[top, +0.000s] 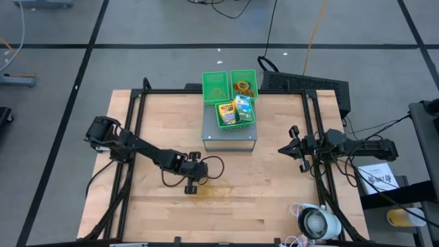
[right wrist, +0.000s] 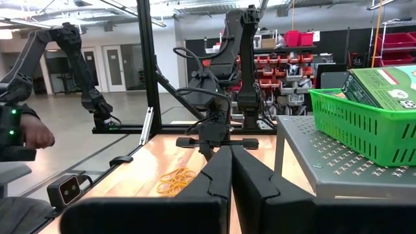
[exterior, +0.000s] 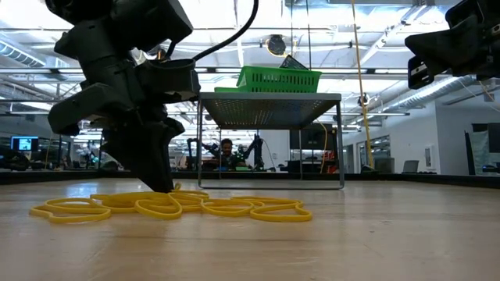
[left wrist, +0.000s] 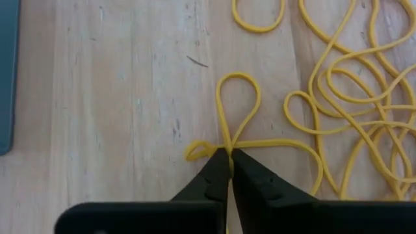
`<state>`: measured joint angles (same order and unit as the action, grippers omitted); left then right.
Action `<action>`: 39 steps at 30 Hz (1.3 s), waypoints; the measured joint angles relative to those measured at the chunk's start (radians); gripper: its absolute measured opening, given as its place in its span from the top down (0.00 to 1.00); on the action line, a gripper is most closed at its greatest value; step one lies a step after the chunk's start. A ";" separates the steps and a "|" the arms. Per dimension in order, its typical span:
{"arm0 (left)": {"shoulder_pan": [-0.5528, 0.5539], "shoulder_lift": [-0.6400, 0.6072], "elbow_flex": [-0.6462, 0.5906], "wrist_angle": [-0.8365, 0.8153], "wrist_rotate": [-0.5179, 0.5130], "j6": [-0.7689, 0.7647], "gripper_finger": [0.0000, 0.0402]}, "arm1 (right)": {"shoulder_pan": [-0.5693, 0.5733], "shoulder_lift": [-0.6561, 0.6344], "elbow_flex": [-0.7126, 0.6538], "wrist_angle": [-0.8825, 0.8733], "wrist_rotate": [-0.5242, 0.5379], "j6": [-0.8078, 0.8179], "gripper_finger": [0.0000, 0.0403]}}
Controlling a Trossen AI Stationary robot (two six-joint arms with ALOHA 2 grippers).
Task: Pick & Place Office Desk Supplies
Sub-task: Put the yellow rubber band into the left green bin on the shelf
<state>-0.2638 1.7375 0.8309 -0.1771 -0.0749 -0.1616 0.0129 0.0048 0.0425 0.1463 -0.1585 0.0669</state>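
My left pincer [left wrist: 229,153] is down at the table [top: 274,185], its two dark fingers pressed together on a strand of the yellow rubber bands [left wrist: 237,140]. The pinched band folds into a small loop just ahead of my fingertips, with a short kink to one side and a longer curve to the other. The remaining bands lie in a loose tangle [exterior: 172,206] flat on the wood, beside and just beyond my fingertips (one separate ring lies farther ahead, apart from the rest). In the low view my fingers touch the far edge of this tangle.

Well beyond my left pincer, at the far middle of the table, a perforated grey metal stand [top: 230,134] carries green mesh bins [top: 230,96]. One bin holds a yellow-green crayon box [top: 226,113] and a green-white packet [top: 243,108]; another holds coloured rings [top: 243,86]; a third holds more bands.

My right pincer [top: 296,149] hangs above the right side of the table, fingers pressed together, holding nothing. A white round device [top: 317,222] sits at the near right corner.
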 joint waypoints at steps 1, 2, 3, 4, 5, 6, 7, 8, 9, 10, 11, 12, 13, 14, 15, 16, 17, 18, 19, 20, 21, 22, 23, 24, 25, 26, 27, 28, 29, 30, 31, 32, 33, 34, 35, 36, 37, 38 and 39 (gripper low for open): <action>0.000 -0.009 0.000 0.000 0.000 0.000 0.97 | 0.000 0.000 0.000 0.000 0.000 0.000 1.00; 0.001 -0.019 0.000 -0.002 0.000 0.001 0.98 | 0.000 0.000 0.000 0.000 0.000 0.000 1.00; 0.003 -0.034 -0.002 -0.012 -0.001 0.002 0.98 | 0.000 0.000 0.000 0.000 0.000 0.000 1.00; 0.005 -0.056 -0.003 -0.031 -0.005 0.002 0.99 | 0.000 0.000 0.000 0.000 0.000 0.000 1.00; 0.006 -0.084 -0.005 -0.047 -0.011 0.002 0.98 | 0.000 0.000 0.000 0.000 0.000 0.000 1.00; 0.008 -0.110 -0.004 -0.049 -0.025 0.002 0.97 | 0.000 0.000 0.000 0.000 0.000 0.000 1.00; 0.008 -0.137 -0.002 -0.054 -0.041 0.002 0.97 | 0.000 0.000 0.000 0.000 0.000 0.000 1.00; 0.008 -0.166 -0.001 -0.070 -0.058 0.005 0.97 | 0.000 0.000 0.000 0.000 0.000 0.000 1.00; 0.008 -0.193 -0.002 -0.089 -0.076 0.011 0.98 | 0.000 0.000 0.000 0.000 0.000 0.000 1.00; 0.008 -0.219 -0.003 -0.101 -0.087 0.018 0.98 | 0.000 0.000 0.000 0.000 0.000 0.000 1.00; 0.008 -0.246 -0.003 -0.100 -0.097 0.025 0.99 | 0.000 0.000 0.000 0.000 0.000 0.000 1.00; 0.008 -0.276 -0.003 -0.098 -0.109 0.030 0.99 | 0.000 0.000 0.000 0.001 0.000 0.000 1.00; 0.008 -0.306 -0.002 -0.098 -0.126 0.034 0.98 | 0.000 0.000 0.000 0.001 0.000 0.000 1.00; 0.007 -0.336 -0.002 -0.096 -0.146 0.041 0.98 | 0.000 0.000 0.000 0.000 0.000 0.000 1.00; 0.007 -0.364 -0.002 -0.093 -0.165 0.052 0.97 | 0.000 0.000 0.000 0.000 0.000 0.000 1.00; 0.008 -0.391 -0.002 -0.091 -0.183 0.061 0.97 | 0.000 0.000 0.000 0.002 0.000 0.000 1.00; 0.008 -0.420 -0.002 -0.092 -0.199 0.072 0.97 | 0.000 0.000 0.000 0.001 0.000 0.000 1.00; 0.008 -0.450 -0.002 -0.088 -0.214 0.084 0.98 | 0.000 0.000 0.000 0.000 0.000 0.000 1.00; 0.008 -0.480 -0.002 -0.073 -0.225 0.095 0.99 | 0.000 0.000 0.000 0.000 0.000 0.000 1.00; 0.010 -0.510 -0.001 -0.058 -0.240 0.108 0.99 | 0.000 0.000 0.000 0.001 0.000 0.000 1.00; 0.012 -0.537 -0.001 -0.039 -0.255 0.117 0.99 | 0.000 0.000 0.000 0.001 0.000 0.000 1.00; 0.015 -0.563 -0.001 -0.011 -0.271 0.126 0.98 | 0.000 0.000 0.000 0.000 0.000 0.000 1.00; 0.020 -0.584 -0.001 0.022 -0.285 0.136 0.97 | 0.000 0.000 0.000 0.000 0.000 0.000 1.00; 0.027 -0.605 -0.001 0.057 -0.297 0.153 0.97 | 0.000 0.000 0.000 0.000 0.000 0.000 1.00; 0.036 -0.625 -0.001 0.090 -0.304 0.178 0.97 | 0.000 0.000 0.000 0.000 0.000 0.000 1.00; 0.046 -0.640 -0.001 0.131 -0.306 0.212 0.98 | 0.000 0.000 0.000 0.000 0.000 0.000 1.00; 0.059 -0.652 0.000 0.175 -0.308 0.249 0.99 | 0.000 0.000 0.000 0.000 0.000 0.000 1.00; 0.074 -0.662 0.000 0.218 -0.309 0.286 0.99 | 0.000 0.000 0.000 0.000 0.000 0.000 1.00; 0.091 -0.670 0.000 0.263 -0.310 0.321 0.99 | 0.000 0.000 0.000 0.000 0.000 0.000 1.00; 0.111 -0.675 0.000 0.308 -0.313 0.356 0.98 | 0.000 0.000 0.000 0.000 0.000 0.000 1.00; 0.134 -0.677 0.000 0.362 -0.318 0.389 0.98 | 0.000 0.000 0.000 0.000 0.000 0.000 1.00; 0.160 -0.678 0.000 0.413 -0.320 0.425 0.97 | 0.000 0.000 0.000 0.000 0.000 0.000 1.00; 0.189 -0.678 0.001 0.456 -0.321 0.456 0.97 | 0.000 0.000 0.000 0.000 0.000 0.000 1.00; 0.218 -0.678 0.001 0.495 -0.321 0.481 0.97 | 0.000 0.000 0.000 0.000 0.000 0.000 1.00; 0.249 -0.677 0.001 0.531 -0.320 0.500 0.97 | 0.000 0.000 0.000 0.000 0.000 0.000 1.00; 0.285 -0.677 0.001 0.562 -0.319 0.513 0.98 | 0.000 0.000 0.000 0.000 0.000 0.000 1.00; 0.321 -0.677 0.001 0.592 -0.315 0.519 0.99 | 0.000 0.000 0.000 0.000 0.000 0.000 1.00; 0.359 -0.677 0.001 0.619 -0.308 0.518 0.99 | 0.000 0.000 0.000 0.000 0.000 0.000 1.00; 0.402 -0.677 0.001 0.640 -0.295 0.508 0.99 | 0.000 0.000 0.000 0.000 0.000 0.000 1.00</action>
<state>0.1377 1.0603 0.8314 0.4624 -0.3695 0.3468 0.0130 0.0051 0.0425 0.1463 -0.1585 0.0669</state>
